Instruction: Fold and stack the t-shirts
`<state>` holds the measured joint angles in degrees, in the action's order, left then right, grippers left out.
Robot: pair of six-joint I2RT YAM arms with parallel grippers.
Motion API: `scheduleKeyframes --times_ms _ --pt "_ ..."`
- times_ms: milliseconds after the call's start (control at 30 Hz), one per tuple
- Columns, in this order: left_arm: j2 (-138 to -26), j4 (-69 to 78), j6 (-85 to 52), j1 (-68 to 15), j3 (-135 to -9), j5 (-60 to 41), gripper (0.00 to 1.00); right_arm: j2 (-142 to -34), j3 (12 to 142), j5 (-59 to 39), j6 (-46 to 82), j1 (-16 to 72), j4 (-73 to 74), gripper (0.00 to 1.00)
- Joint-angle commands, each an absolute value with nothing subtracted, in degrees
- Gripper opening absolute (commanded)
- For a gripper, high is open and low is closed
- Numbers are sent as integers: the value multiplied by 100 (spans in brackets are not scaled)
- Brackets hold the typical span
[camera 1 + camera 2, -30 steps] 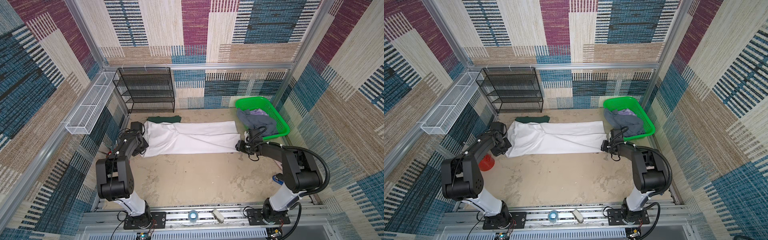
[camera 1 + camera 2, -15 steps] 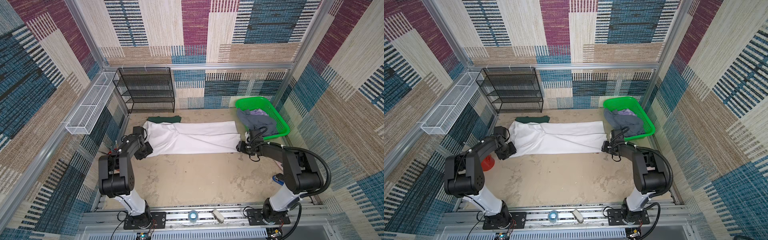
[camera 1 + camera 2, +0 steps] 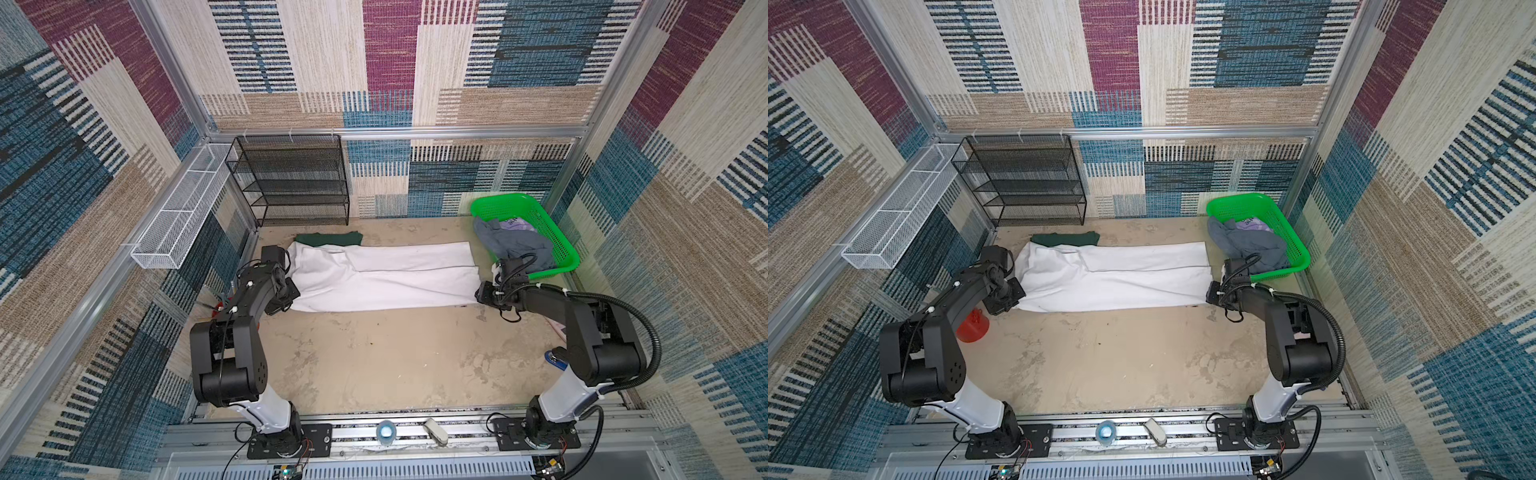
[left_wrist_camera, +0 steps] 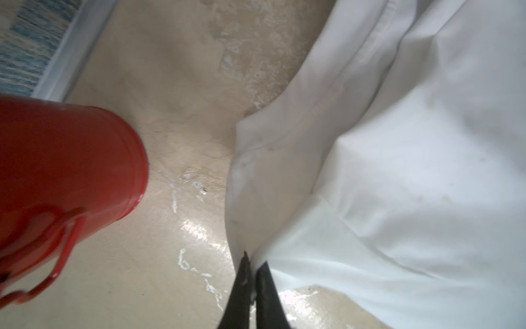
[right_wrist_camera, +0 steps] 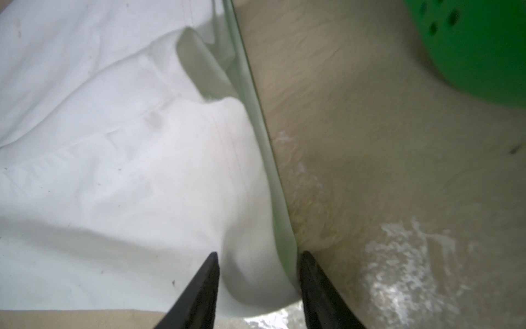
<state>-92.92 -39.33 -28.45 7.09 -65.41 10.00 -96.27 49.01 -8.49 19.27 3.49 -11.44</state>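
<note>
The white t-shirt lies as a long folded strip across the back of the table in both top views. My left gripper is shut on its near left corner, with cloth pinched between the black fingertips. My right gripper stands open at the near right corner, its jaws either side of a bunched fold of the white t-shirt. A dark green t-shirt peeks out behind the left end. A grey t-shirt with a lilac patch hangs out of the green basket.
A black wire shelf rack stands at the back left. A white wire basket hangs on the left wall. A red cup sits just left of my left gripper. A tape roll lies on the front rail.
My left gripper slid a little toward the front along the shirt's left edge, opened briefly and shut on the corner. The right jaws have narrowed slightly around the fold.
</note>
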Motion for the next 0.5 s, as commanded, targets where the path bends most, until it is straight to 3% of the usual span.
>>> scheduleKeyframes --times_ms 0,200,333,467 --pt "-9283 -4184 -3057 734 -6561 1449 0 -9708 4847 -694 1979 338 -1719 49" --pt "-9683 -4124 -3096 736 -6623 1135 1 -9524 4833 -694 1961 339 -1849 50" --pt "-9670 -4087 -3058 734 -6576 1085 31 -9201 4788 -686 2012 343 -1998 53" --pt "-9367 -4056 -3040 735 -6358 1206 44 -8928 4682 -606 2089 337 -2171 58"
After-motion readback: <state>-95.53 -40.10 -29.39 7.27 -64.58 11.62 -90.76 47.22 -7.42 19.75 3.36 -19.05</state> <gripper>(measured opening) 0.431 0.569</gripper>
